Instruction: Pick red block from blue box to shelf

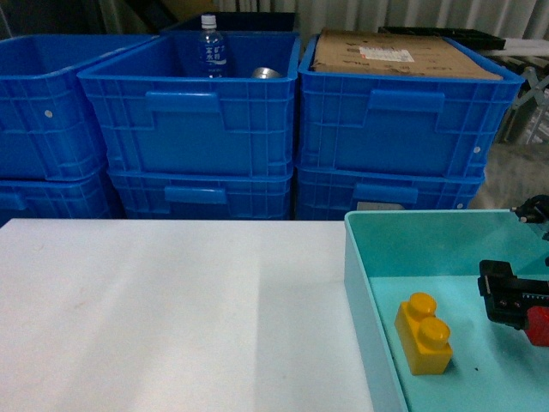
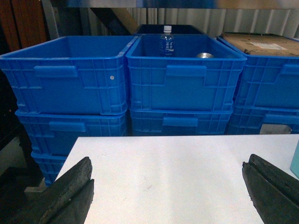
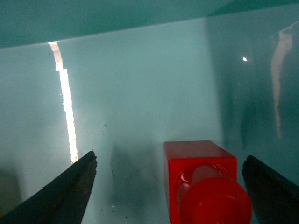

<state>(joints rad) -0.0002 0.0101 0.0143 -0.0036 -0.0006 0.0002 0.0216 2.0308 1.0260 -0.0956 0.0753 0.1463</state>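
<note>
The red block [image 3: 201, 179] stands on the floor of the blue box [image 3: 140, 93], a pale turquoise tray at the right end of the table. In the right wrist view the block sits between my right gripper's [image 3: 170, 156] open jaws, closer to the right finger, and neither finger touches it. From the head camera the red block [image 1: 539, 324] shows only at the right edge, beside the black right gripper [image 1: 513, 302] inside the blue box [image 1: 356, 257]. My left gripper [image 2: 169, 161] hangs open over the bare table with nothing in it. The shelf is out of view.
A yellow-orange two-stud brick [image 1: 425, 333] lies in the same box, left of the red block. Behind the white table [image 1: 171, 309] are stacked bright blue crates [image 1: 197, 129]; one holds a water bottle [image 1: 211, 47], another a cardboard sheet [image 1: 395, 53].
</note>
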